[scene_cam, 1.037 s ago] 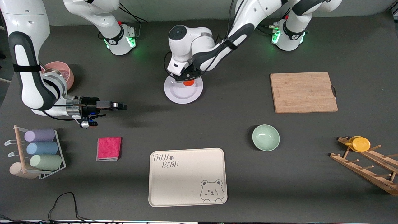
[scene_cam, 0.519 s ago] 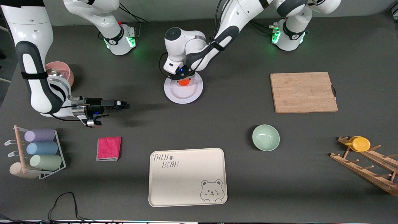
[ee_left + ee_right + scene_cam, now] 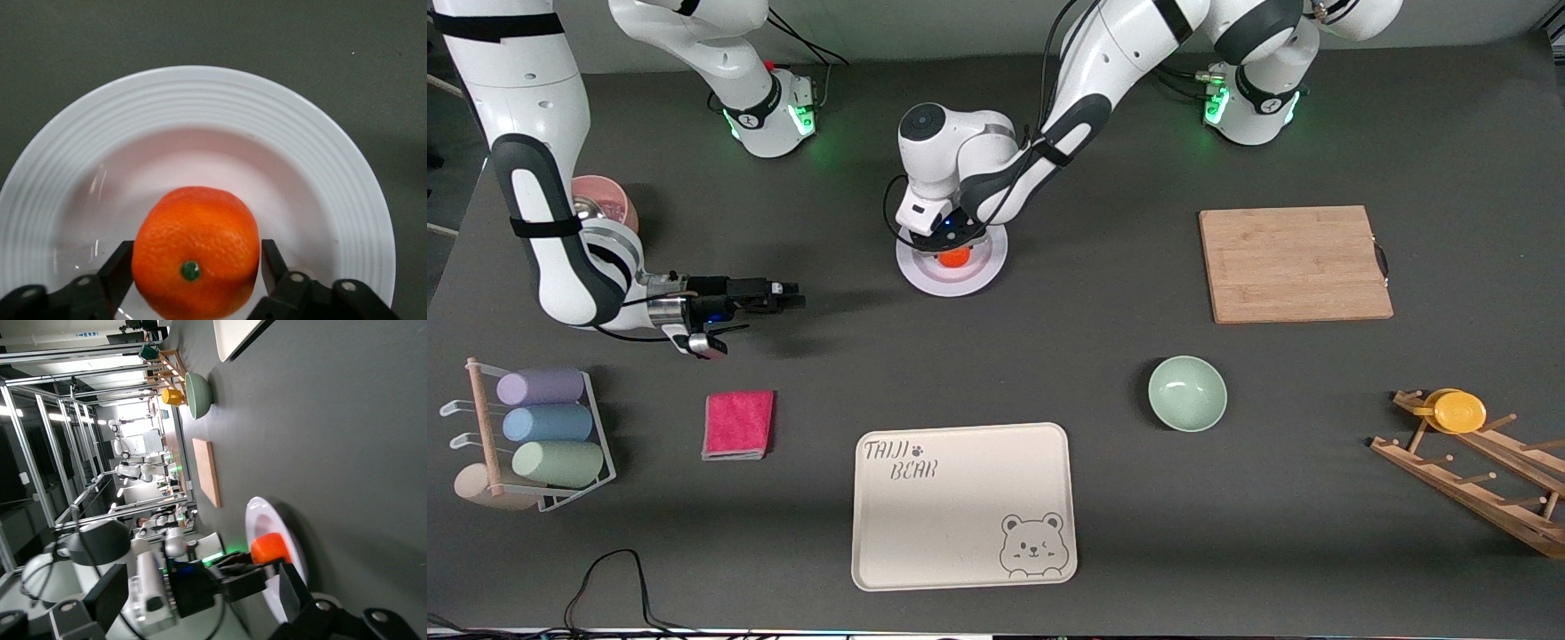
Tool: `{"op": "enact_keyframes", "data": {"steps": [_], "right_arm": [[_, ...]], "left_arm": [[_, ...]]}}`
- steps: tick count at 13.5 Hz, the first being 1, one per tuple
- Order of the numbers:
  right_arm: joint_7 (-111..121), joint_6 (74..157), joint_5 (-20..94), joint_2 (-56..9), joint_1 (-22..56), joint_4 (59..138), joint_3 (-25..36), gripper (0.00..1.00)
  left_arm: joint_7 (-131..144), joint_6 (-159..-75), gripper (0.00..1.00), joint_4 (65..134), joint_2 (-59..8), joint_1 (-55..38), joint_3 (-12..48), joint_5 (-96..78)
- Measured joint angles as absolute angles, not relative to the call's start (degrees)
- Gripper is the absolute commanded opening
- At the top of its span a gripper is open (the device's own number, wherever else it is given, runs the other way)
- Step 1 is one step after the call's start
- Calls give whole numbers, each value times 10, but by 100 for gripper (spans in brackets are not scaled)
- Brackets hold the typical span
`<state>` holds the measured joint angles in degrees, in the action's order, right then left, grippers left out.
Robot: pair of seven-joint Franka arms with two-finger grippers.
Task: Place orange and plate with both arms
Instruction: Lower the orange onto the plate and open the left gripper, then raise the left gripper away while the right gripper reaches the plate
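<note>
I am holding the left tool low over the plate, its fingers opening on either side of the orange, which is sitting on or just above the plate's shallow centre near the middle of the desk. My right tool is moving over bare desk toward the right arm's end, fingers spread apart. I am judging the risk as this: releasing too high or off-centre could send the round fruit rolling across the glossy plate and off its rim.
</note>
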<state>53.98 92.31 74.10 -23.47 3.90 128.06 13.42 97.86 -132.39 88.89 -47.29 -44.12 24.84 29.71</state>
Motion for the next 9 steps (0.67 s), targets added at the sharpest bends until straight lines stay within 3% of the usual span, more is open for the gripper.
{"op": "enact_keyframes", "data": {"steps": [5, 9], "right_arm": [[604, 951, 795, -236, 44, 1329, 134, 100], [654, 957, 847, -236, 72, 1382, 132, 100]], "left_arm": [[973, -1261, 100, 845, -465, -439, 261, 295], [919, -1147, 100, 826, -400, -369, 334, 247]]}}
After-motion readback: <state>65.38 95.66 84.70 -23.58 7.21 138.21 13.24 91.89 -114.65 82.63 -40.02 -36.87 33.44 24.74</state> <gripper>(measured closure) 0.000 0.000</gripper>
